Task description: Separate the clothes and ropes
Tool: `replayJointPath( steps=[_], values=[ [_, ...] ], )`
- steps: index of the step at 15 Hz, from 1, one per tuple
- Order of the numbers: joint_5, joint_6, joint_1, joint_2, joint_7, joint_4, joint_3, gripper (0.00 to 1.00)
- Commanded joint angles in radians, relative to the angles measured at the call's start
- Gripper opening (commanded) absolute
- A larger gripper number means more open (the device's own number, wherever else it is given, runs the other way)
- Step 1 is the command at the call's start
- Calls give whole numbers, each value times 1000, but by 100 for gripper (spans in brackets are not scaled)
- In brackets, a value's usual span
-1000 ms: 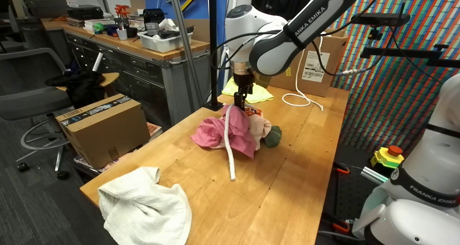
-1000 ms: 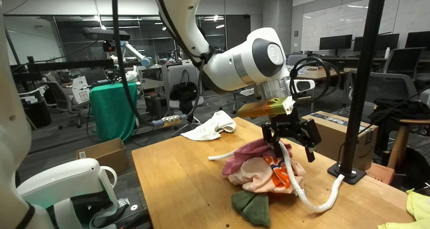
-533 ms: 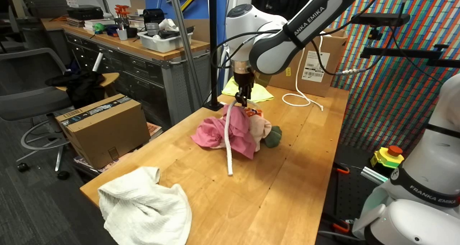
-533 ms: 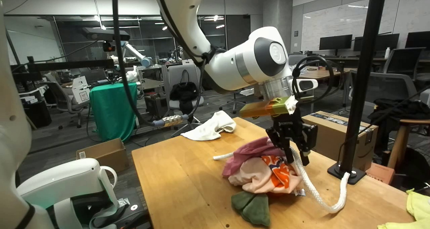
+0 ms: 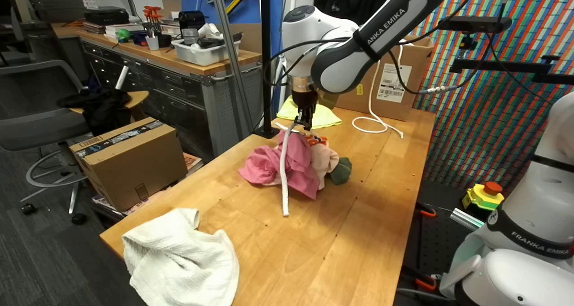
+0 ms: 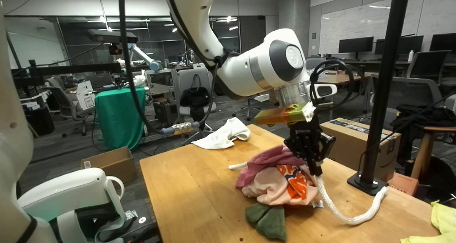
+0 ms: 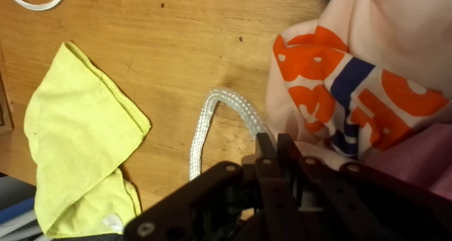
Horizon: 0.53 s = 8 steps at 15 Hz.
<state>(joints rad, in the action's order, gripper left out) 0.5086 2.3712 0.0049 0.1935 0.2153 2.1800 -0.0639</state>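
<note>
White braided rope (image 6: 352,220) is pinched in the black two-finger gripper (image 6: 316,171), jaws brought nearly together. One length is run over crumpled pink cloth (image 5: 301,162), bunched against pale orange-printed cloth (image 6: 279,187). Folded yellow-green cloth (image 7: 81,135) and rumpled white cloth (image 5: 181,256) are laid toward opposite ends of the wooden table (image 5: 354,225).

Yellow cloth (image 6: 445,221) cropped, rope (image 6: 351,220) apparently hidden midway

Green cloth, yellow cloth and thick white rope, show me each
Green cloth (image 6: 267,220), in an exterior view, on its middle.
Yellow cloth (image 7: 86,128), wrist view, on its widest part.
Thick white rope (image 6: 351,220), in an exterior view, on its low bend.
</note>
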Motion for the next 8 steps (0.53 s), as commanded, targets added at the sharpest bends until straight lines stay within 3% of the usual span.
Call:
replayJointPath(
  steps=[1, 8],
  values=[
    [14, 50, 9, 9, 19, 1, -8, 8],
    [-72, 117, 11, -30, -57, 59, 17, 5]
  ],
)
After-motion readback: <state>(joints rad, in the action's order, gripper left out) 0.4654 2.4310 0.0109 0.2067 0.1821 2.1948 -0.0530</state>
